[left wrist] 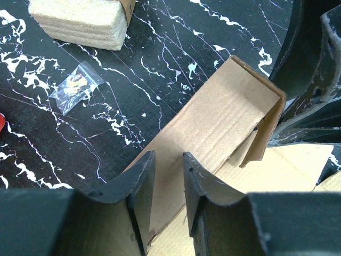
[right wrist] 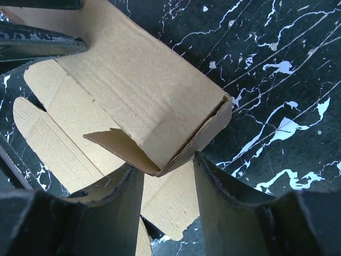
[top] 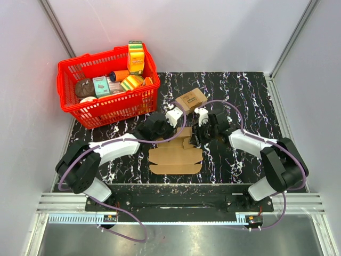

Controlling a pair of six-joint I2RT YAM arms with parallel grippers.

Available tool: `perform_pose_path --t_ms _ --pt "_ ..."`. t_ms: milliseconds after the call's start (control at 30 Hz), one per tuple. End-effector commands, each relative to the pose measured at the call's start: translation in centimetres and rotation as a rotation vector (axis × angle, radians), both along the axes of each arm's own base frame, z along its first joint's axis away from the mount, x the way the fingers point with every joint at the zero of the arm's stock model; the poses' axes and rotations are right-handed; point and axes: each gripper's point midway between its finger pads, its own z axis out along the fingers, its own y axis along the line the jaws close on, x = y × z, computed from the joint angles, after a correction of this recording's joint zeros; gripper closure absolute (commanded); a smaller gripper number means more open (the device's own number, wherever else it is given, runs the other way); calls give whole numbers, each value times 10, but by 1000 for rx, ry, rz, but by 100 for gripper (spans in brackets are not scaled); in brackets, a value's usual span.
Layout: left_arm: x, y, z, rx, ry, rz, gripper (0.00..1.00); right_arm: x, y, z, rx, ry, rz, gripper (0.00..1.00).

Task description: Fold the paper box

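The paper box (top: 176, 160) is a brown corrugated sheet lying flat on the black marbled table, its far strip folded up into a wall. My left gripper (top: 169, 134) is at that wall's left end and my right gripper (top: 195, 140) at its right end. In the left wrist view the raised wall (left wrist: 224, 117) runs away from the left gripper (left wrist: 168, 156), whose jaws stand a narrow gap apart with nothing pinched. In the right wrist view the wall's folded corner (right wrist: 160, 133) hangs between the widely spread jaws of the right gripper (right wrist: 168, 162), untouched by them.
A red basket (top: 106, 101) of groceries stands at the back left. A small printed cardboard box (top: 192, 98) lies behind the grippers. The left wrist view shows a pale block (left wrist: 80, 24) and a small plastic bag (left wrist: 77, 88) on the table beyond the sheet.
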Motion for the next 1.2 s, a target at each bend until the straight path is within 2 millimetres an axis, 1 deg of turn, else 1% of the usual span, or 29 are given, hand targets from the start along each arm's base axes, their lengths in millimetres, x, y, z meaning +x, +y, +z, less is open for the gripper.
perform_pose_path --t_ms 0,133,267,367,567,633,1000,1100,1167 --pt "-8 -9 0 1 27 -50 67 16 9 24 60 -137 -16 52" --pt "-4 -10 3 -4 22 -49 65 19 9 22 63 -148 -25 52" --pt "-2 -12 4 -11 30 -56 65 20 9 24 84 -179 -41 52" --pt "1 -11 7 -23 35 -53 64 22 10 27 103 -204 -46 51" --pt "2 -9 16 -66 47 -56 63 21 12 25 122 -206 -39 51" --pt "2 -10 21 -86 46 -58 63 21 13 24 125 -206 -35 51" --pt "9 -24 40 -161 74 -86 62 24 15 27 132 -239 -20 51" --pt "11 -25 44 -167 69 -88 62 23 15 27 139 -245 -18 51" --pt "13 -25 43 -164 69 -86 62 25 15 28 138 -251 -25 51"
